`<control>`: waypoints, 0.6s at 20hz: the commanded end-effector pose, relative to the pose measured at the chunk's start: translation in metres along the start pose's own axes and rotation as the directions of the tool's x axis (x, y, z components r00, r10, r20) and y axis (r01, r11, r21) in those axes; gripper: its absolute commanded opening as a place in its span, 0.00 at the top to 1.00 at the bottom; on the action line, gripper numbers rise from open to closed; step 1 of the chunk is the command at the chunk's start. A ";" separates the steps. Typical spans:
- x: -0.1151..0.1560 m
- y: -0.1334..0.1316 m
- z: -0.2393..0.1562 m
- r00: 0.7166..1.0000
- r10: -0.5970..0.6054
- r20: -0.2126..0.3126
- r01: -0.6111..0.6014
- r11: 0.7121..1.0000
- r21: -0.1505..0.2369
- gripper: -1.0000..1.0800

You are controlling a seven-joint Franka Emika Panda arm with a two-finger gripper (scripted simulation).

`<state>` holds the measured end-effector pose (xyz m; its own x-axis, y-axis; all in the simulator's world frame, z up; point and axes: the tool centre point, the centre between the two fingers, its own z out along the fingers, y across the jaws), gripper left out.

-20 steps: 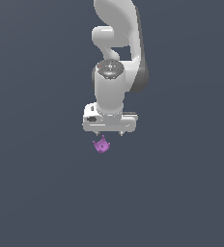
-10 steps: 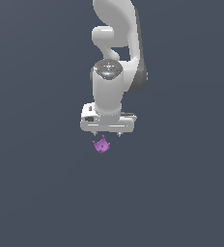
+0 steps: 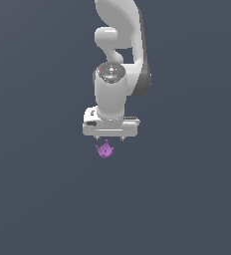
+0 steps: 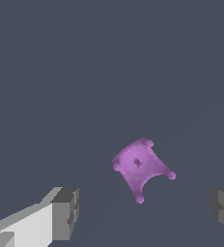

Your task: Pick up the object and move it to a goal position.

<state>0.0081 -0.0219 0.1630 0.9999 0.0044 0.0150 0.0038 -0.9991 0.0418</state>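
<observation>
We hover our gripper [image 4: 143, 214] with fingers spread wide over the purple lump [image 4: 141, 166] (lying on the floor between them); grasping, lifting and carrying all remain.

object [image 4: 139, 166]: matt purple, smooth | hand [image 4: 145, 212]: white smooth shell, grey pads

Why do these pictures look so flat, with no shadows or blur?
Exterior view: even light, no cast shadow under the purple object or gripper, only soft shading on the arm. Wrist view: sharp, no glare; the object lies between dark fingertips.
</observation>
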 end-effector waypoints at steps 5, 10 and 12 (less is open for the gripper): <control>-0.002 0.004 0.009 0.997 -0.073 0.002 0.073 0.997 0.004 0.04; -0.004 0.008 0.020 0.986 -0.164 0.004 0.164 0.986 0.010 0.04; -0.006 0.010 0.026 0.978 -0.209 0.004 0.209 0.978 0.013 0.04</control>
<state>0.0039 -0.0314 0.1415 0.9836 0.1803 0.0038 0.1801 -0.9831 0.0335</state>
